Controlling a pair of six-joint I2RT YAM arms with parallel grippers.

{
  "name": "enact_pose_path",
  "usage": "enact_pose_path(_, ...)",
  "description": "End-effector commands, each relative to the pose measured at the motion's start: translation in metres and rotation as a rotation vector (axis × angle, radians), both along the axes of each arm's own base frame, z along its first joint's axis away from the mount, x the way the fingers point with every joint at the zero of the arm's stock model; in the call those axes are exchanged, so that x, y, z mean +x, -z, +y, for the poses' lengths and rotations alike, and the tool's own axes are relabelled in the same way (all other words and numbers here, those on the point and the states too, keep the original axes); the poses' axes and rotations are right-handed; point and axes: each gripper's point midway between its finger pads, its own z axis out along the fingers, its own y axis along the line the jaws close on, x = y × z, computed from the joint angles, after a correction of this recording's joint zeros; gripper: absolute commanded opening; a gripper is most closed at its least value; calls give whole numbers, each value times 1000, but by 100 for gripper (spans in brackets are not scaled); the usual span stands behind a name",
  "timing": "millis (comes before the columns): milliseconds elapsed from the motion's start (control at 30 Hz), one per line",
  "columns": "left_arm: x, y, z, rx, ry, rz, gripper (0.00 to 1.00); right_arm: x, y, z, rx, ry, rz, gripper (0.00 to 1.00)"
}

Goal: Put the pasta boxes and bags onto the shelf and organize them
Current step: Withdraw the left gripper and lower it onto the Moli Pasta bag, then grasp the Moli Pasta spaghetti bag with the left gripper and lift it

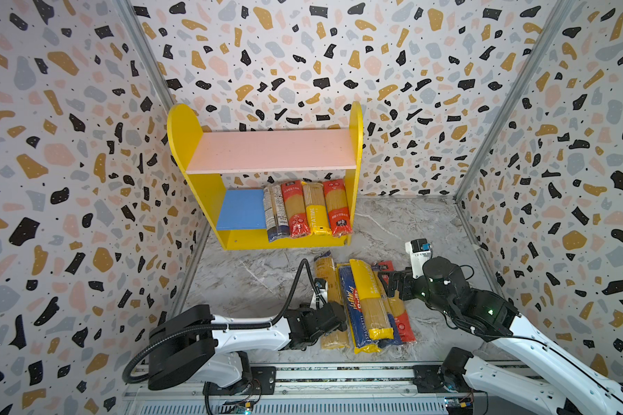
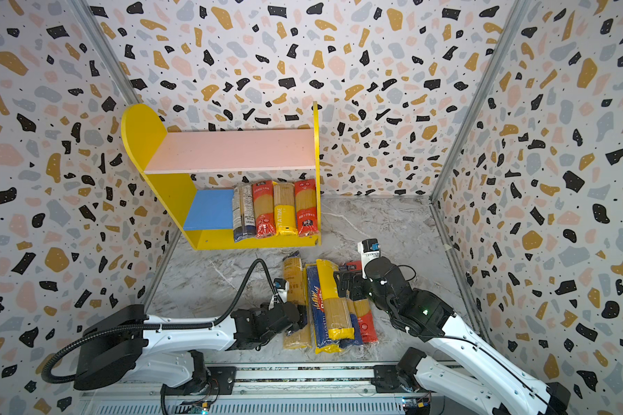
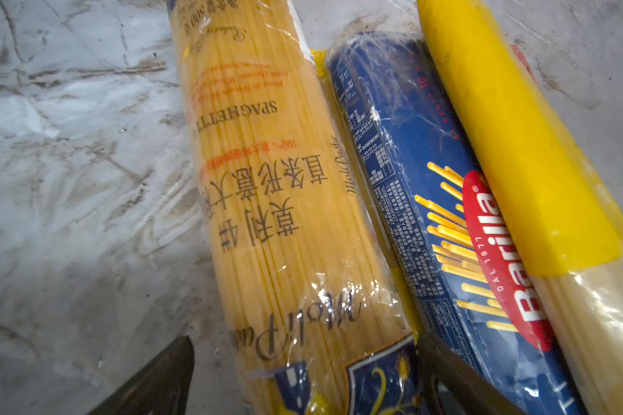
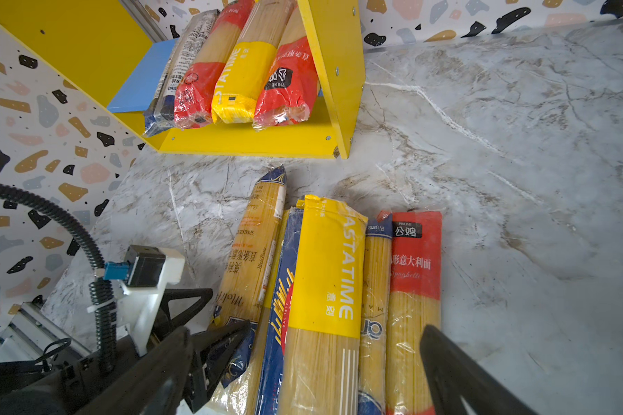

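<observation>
The shelf (image 1: 270, 151) stands at the back, and four pasta packs (image 1: 306, 210) lie side by side on the right of its blue lower board. On the floor in front lies a pile of several packs. A clear yellow pack (image 3: 277, 201) is leftmost, then the blue Barilla pack (image 3: 410, 179), a yellow-wrapped pack (image 1: 369, 298) lying on top, and a red pack (image 4: 416, 269). My left gripper (image 3: 303, 381) is open, with one finger on each side of the clear yellow pack's near end. My right gripper (image 4: 303, 373) hangs open over the pile.
The pink upper board (image 2: 231, 151) and the left part of the blue board (image 1: 241, 210) are bare. Patterned walls close in on three sides. The arms' rail (image 1: 321, 377) runs along the front edge. Bare marble floor (image 1: 410, 222) lies right of the shelf.
</observation>
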Motion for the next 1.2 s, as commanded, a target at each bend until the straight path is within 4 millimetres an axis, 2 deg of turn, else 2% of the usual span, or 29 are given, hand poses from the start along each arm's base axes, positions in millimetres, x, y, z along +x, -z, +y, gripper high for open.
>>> enact_pose_path(0, 6, -9, -19, -42, -7, -17, 96, -2, 2, -5, -13, 13, 3, 99)
enact_pose_path(200, 9, 11, -24, 36, -4, 6, 93, -2, 3, -3, -19, 1, -3, 99)
enact_pose_path(367, 11, 15, -20, 64, -5, 0, 81, -1, 3, -2, -25, -2, -7, 99)
enact_pose_path(433, 11, 15, -17, 78, -9, -1, 72, 0, 3, -2, -25, -4, -10, 99)
enact_pose_path(567, 13, 4, -8, 87, -23, -24, 53, 0, 3, -1, -30, -8, -10, 99)
enact_pose_path(633, 14, -4, -3, 86, -34, -45, 49, 1, 4, 0, -32, -9, -9, 99)
enact_pose_path(867, 17, -32, 15, 85, -38, -134, 26, 4, 6, 6, -33, -18, -2, 99)
enact_pose_path(1167, 11, -61, 39, 91, -9, -188, 16, 6, 5, 11, -31, -28, 0, 99)
